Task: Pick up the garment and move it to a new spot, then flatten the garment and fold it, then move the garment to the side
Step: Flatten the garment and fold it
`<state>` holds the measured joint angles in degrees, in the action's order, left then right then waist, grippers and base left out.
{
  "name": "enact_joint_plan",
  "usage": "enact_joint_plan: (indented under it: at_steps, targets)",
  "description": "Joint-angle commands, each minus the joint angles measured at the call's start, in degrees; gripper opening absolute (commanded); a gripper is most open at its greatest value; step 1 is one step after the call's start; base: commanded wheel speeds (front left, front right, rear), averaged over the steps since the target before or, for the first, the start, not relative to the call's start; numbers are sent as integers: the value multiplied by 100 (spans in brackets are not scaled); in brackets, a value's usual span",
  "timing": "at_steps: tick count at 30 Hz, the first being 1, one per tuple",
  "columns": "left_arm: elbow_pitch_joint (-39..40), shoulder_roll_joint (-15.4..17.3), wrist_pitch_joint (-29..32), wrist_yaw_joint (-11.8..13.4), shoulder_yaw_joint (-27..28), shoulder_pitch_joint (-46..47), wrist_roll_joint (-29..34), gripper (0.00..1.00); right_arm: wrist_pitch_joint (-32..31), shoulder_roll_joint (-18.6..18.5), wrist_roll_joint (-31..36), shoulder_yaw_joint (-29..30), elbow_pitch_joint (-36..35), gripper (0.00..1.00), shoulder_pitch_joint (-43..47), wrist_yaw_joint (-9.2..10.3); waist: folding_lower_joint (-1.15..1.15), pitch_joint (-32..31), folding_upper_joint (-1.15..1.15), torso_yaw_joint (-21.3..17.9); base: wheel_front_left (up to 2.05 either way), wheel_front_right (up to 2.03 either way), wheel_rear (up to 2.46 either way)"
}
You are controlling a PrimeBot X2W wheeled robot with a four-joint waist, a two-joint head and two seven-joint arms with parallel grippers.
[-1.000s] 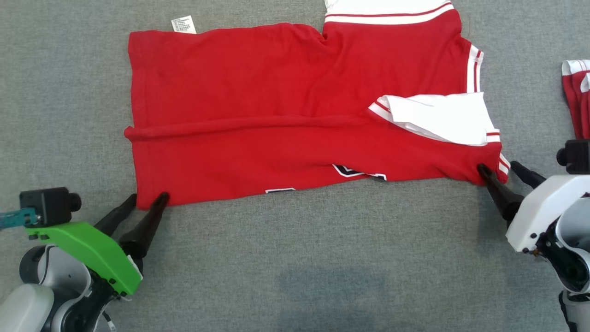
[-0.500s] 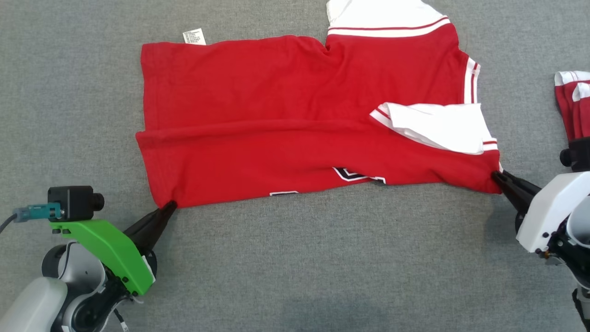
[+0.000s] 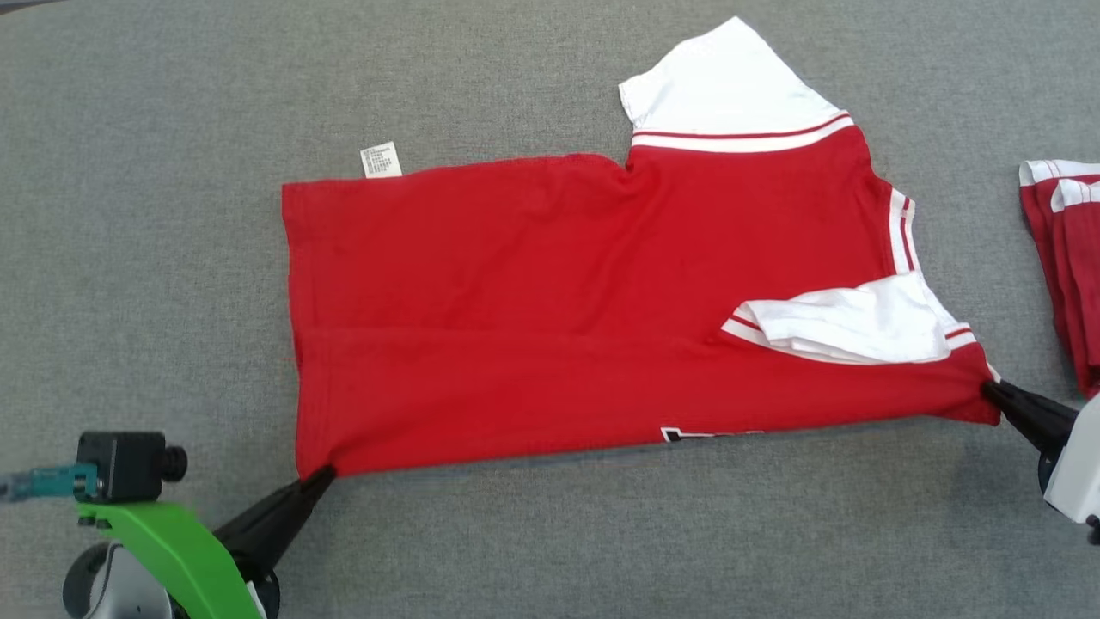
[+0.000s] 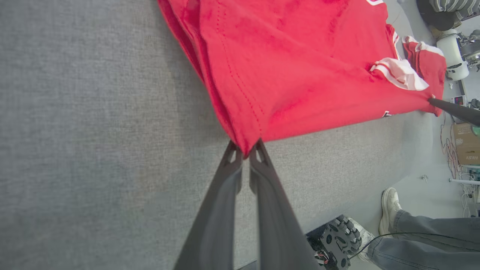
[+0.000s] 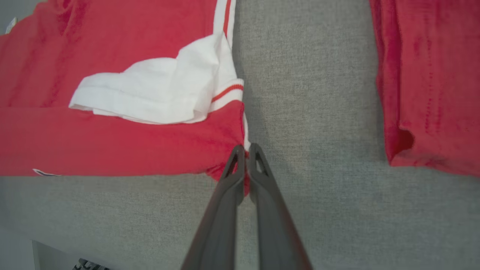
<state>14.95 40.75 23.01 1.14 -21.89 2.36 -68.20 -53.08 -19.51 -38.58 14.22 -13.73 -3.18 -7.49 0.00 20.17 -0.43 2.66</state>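
Folding the red-and-white jersey (image 3: 550, 292), which lies stretched on the grey worktop (image 3: 550, 533) between the left gripper (image 3: 320, 475) and right gripper (image 3: 990, 389), both sets of fingers (image 4: 268, 180) clamped on its near corners, likely calls for lifting those corners level, taut and in step.

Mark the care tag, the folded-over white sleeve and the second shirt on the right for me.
Tag (image 3: 381, 161): head view, centre of the white label.
Sleeve (image 3: 859, 327): head view, middle of the folded white part.
Second shirt (image 3: 1070, 284): head view, its red body near the right edge.
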Motion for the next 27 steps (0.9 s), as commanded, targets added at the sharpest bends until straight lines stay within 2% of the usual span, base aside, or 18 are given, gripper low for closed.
enact_joint_plan:
  at_steps: [1, 4, 5, 6, 7, 10, 13, 16, 19, 21, 26, 27]
  targets:
    - [82, -11, -104, 73, 42, -236, -52, 0, -27, 27, -20, 74, -54, 0, 137, 0, 0, 20, 43, 3, 0, 0, 0]
    - [133, -113, -328, 183, 0, -574, 57, 0, 40, 57, 124, 140, -77, 0, 381, 0, 0, 96, 43, 22, 0, 0, 0]
    - [132, -178, -393, 215, -36, -640, 80, 10, 93, 35, 226, 153, -83, 5, 433, 0, 0, 133, 43, 40, 0, 0, 0]
    - [140, -244, -433, 249, -81, -687, 95, 55, 114, 23, 299, 152, -73, 100, 489, 0, 0, 165, 43, 60, 0, 0, 0]
    - [154, -269, -453, 280, -113, -721, 131, 100, 124, 1, 343, 131, -91, 100, 518, 0, 0, 195, 43, 77, 0, 0, 0]
    - [248, -204, -547, 402, -58, -772, 283, 100, 192, -68, 441, 189, -310, 100, 289, -1, 0, 286, 43, 101, 0, 0, 0]
    - [363, 49, -611, 505, 193, -691, 391, 100, 161, -200, 522, 210, -596, 100, -119, -1, 0, 422, 43, 132, 0, 0, 0]
    - [409, 309, -521, 551, 463, -234, 502, 100, 8, -342, 690, 87, -751, 100, -896, -1, 0, 629, 43, 197, 0, 0, 0]
    - [246, 380, -160, 497, 437, 539, 514, 100, -208, -418, 973, -173, -514, 100, -1854, -1, 0, 920, 43, 318, 0, 0, 0]
    - [16, 291, 102, 421, 308, 1259, 606, 100, -232, -388, 1252, -299, -200, 100, -2576, -1, 0, 1135, 43, 436, 0, 0, 0]
    - [-751, -199, 720, 208, -225, 2862, 782, 100, -161, -78, 2020, -662, 736, 100, -4040, -1, 0, 1644, 43, 730, 0, 0, 0]
    - [-1092, -402, 889, 81, -428, 3323, 873, 100, -87, 58, 2223, -825, 1115, 100, -4492, -1, 0, 1800, 43, 826, 0, 0, 0]
